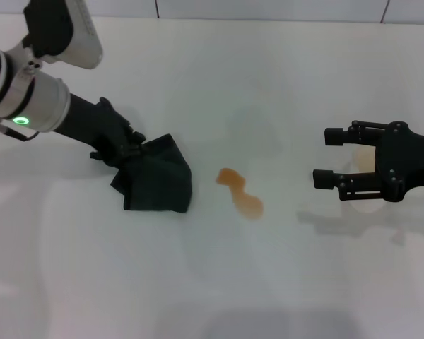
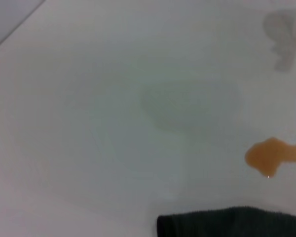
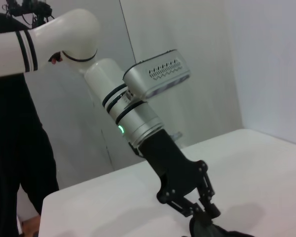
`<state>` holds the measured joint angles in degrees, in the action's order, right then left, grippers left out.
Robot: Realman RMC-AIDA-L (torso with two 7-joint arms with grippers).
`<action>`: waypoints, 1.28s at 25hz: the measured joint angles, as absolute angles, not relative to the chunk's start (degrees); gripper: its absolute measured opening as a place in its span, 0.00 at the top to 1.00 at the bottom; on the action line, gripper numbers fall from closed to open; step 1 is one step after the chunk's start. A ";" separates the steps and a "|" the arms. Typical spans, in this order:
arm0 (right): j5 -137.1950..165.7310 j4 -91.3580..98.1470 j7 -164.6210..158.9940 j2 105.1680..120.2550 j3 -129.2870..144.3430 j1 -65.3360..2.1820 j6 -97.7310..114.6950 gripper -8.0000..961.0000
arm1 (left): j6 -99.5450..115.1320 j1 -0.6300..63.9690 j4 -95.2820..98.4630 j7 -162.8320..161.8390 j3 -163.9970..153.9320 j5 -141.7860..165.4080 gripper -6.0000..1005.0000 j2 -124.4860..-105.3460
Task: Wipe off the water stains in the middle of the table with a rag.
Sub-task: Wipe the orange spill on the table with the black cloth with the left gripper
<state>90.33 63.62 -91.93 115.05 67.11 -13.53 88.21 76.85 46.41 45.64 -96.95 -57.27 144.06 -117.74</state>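
We have the rag (image 1: 159, 180) pinched in the left gripper (image 1: 131, 150): fingers closed on its upper corner, and the dark cloth hangs and bunches past the fingertips, its lower edge resting on the table (image 1: 212, 296). The water stains (image 1: 240, 192), an orange-brown two-lobed puddle, sit just beyond the cloth's far edge from our fingers, near but not touching; the left wrist view shows a strip of bare white table between rag edge and puddle. So we judge the step as grasp done, wipe not yet started, stain looks intact. Next move calls for dragging the rag sideways, away from the left arm, keeping the cloth pressed flat so it covers both lobes rather than pushing liquid ahead. The right gripper (image 1: 333, 157) hovers well past the puddle on the other side, fingers spread, holding nothing, idle.
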 joint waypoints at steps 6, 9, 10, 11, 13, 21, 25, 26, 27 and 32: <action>90.23 63.73 -91.99 115.05 67.10 -13.74 88.31 0.14 | 77.35 45.32 47.53 -96.95 -57.53 144.58 0.83 -117.95; 90.22 63.73 -92.09 115.05 67.12 -13.81 88.33 0.14 | 77.36 45.12 47.85 -96.55 -57.62 145.17 0.83 -118.06; 90.17 63.73 -92.10 115.05 67.12 -13.77 88.33 0.14 | 77.36 45.12 47.86 -96.33 -57.62 145.35 0.83 -118.06; 90.11 63.73 -92.11 115.05 67.12 -13.73 88.33 0.14 | 77.36 45.12 47.86 -96.22 -57.63 145.38 0.83 -118.06; 89.93 63.73 -92.11 115.05 67.14 -13.63 88.33 0.14 | 77.38 45.10 47.87 -95.94 -57.64 145.41 0.83 -118.00; 89.90 63.70 -92.11 115.05 67.08 -13.76 88.31 0.14 | 77.42 44.89 50.20 -95.11 -57.46 145.54 0.83 -117.72; 89.78 63.71 -92.11 115.05 67.06 -13.78 88.30 0.14 | 77.49 44.77 50.70 -95.09 -57.41 145.55 0.82 -117.62; 89.76 63.72 -92.11 115.05 67.06 -13.79 88.29 0.14 | 77.49 44.77 50.70 -95.09 -57.44 145.55 0.82 -117.60; 89.75 63.72 -92.11 115.05 67.06 -13.80 88.29 0.14 | 77.49 44.74 50.71 -95.08 -57.51 145.55 0.81 -117.60; 89.04 63.90 -92.11 115.05 67.06 -13.86 88.34 0.15 | 77.92 44.65 50.71 -94.93 -57.66 145.41 0.80 -117.80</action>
<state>89.04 63.90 -92.11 115.05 67.06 -13.86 88.34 77.92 44.65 50.71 -94.93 -57.66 145.41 -117.80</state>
